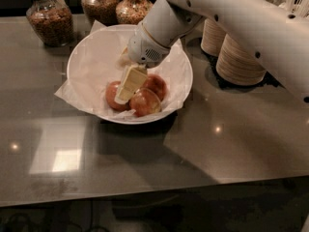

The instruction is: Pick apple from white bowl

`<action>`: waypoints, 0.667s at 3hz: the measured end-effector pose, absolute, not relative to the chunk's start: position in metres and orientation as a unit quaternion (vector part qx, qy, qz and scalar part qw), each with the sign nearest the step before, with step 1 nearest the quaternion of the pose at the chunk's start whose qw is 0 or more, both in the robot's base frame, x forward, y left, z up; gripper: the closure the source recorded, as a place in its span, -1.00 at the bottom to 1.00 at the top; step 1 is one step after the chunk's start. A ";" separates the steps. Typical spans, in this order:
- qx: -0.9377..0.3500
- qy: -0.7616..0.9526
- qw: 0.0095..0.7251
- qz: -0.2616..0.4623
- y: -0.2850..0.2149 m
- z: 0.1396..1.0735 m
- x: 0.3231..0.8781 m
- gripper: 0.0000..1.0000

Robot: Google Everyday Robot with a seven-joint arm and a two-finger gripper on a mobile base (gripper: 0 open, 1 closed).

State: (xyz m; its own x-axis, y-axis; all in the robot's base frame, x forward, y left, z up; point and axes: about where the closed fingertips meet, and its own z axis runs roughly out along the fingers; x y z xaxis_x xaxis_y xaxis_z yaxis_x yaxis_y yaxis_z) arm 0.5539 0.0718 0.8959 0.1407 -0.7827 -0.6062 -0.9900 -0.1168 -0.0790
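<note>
The white bowl (87, 66), lined with crinkled white paper, stands on the dark counter at upper centre. Three dull red apples lie in its near half: one on the left (112, 98), one in front (145, 103), one at the back right (156, 85). My gripper (126, 92) reaches down into the bowl from the upper right. Its pale tip lies over the gap between the left and front apples, touching or just above them. It partly hides the left apple.
Three glass jars of snacks (49, 21) stand along the back edge behind the bowl. Ribbed tan stacks (239, 59) stand to the right of the bowl, under my white arm (241, 18). The counter's front edge (145, 192) runs across the bottom.
</note>
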 end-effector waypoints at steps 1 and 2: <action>-0.714 0.627 0.226 0.216 0.075 0.883 0.557 -0.34; -0.712 0.632 0.215 0.218 0.076 0.872 0.558 -0.34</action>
